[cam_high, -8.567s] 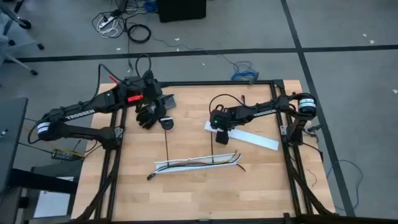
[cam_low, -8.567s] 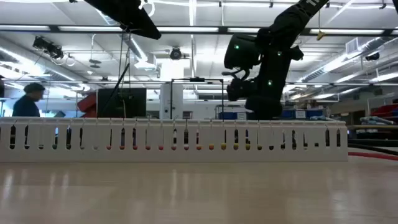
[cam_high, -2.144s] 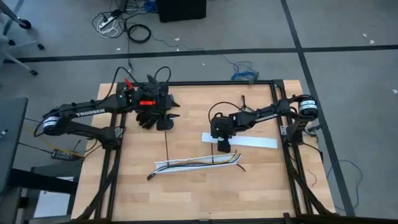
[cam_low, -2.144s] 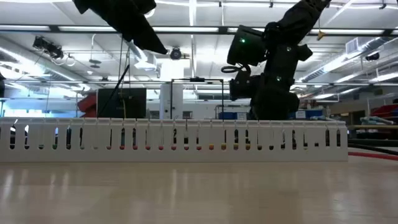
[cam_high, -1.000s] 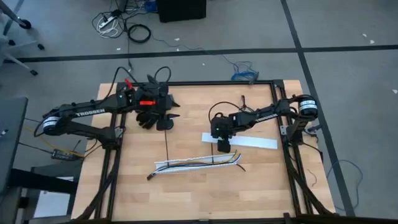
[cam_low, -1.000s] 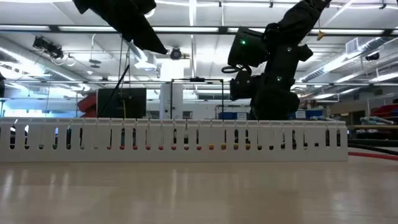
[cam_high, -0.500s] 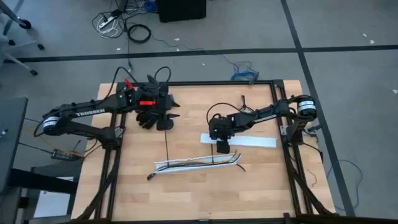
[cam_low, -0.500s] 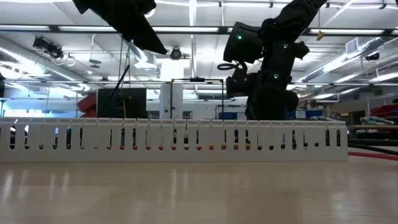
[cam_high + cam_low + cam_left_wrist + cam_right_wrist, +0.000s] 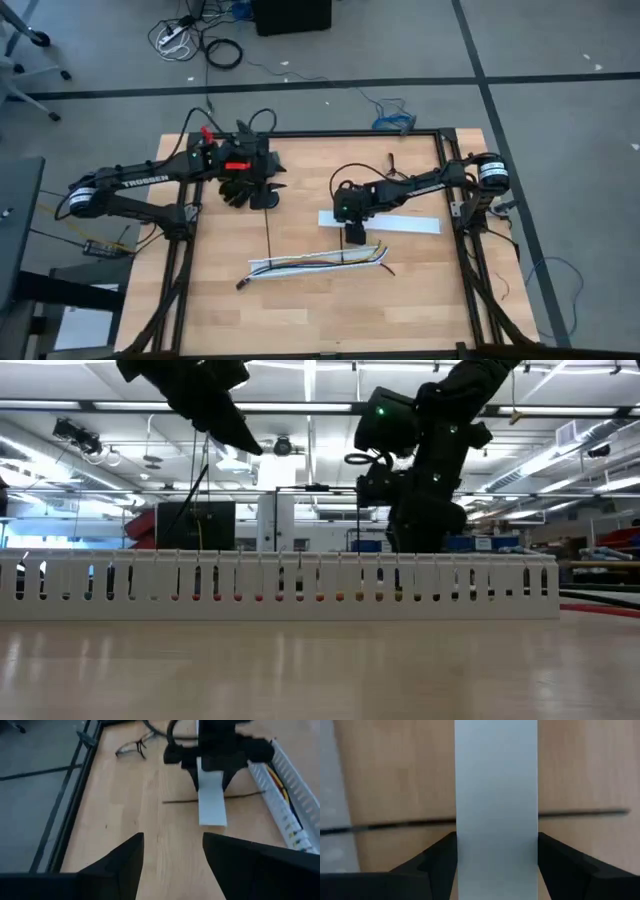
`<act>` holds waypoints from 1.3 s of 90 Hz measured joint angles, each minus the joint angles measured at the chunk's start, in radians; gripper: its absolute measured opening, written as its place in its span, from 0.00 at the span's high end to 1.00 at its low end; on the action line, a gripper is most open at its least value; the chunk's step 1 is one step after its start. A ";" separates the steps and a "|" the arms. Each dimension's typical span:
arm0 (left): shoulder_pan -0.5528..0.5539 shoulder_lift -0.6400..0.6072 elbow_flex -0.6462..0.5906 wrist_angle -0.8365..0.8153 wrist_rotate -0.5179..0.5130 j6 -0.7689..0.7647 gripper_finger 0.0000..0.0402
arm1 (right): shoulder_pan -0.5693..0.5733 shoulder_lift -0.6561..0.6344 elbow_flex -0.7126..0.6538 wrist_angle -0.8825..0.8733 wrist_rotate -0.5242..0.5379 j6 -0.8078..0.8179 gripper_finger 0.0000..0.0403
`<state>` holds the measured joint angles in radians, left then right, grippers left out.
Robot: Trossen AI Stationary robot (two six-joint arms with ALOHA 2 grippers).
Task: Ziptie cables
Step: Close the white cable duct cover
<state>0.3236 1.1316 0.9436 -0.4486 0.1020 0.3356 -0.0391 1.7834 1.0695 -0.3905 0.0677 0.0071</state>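
The right tool (image 9: 354,236) sits near the middle of the bench (image 9: 420,300), its fingers (image 9: 434,860) closed on a flat white strip (image 9: 380,222) that reaches toward the right edge. In the right wrist view the strip fills the gap between the fingers and crosses over the ziptie (image 9: 270,232), a thin black strap running from left to right. The cables (image 9: 310,261) lie in a white slotted channel (image 9: 280,586) just in front of the middle of the bench, with bare bench in front of it. The left tool (image 9: 262,188) hangs by the far-left corner, fingers (image 9: 120,862) spread and empty.
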 joint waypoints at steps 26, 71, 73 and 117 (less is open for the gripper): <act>0.003 0.000 0.000 -0.030 0.001 -0.002 0.51 | 0.013 -0.003 0.076 -0.117 -0.040 -0.015 0.41; 0.003 0.000 0.000 -0.031 0.003 -0.006 0.51 | 0.117 -0.003 0.127 -0.180 0.000 0.028 0.42; 0.003 0.000 0.000 -0.031 0.003 -0.007 0.51 | 0.120 -0.003 0.127 -0.183 0.011 0.033 0.42; 0.003 0.000 0.000 -0.046 0.003 -0.022 0.51 | 0.160 -0.096 0.127 -0.212 0.009 0.109 0.42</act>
<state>0.3267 1.1316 0.9436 -0.4942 0.1051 0.3134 0.1206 1.6879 1.1965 -0.6022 0.0770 0.1160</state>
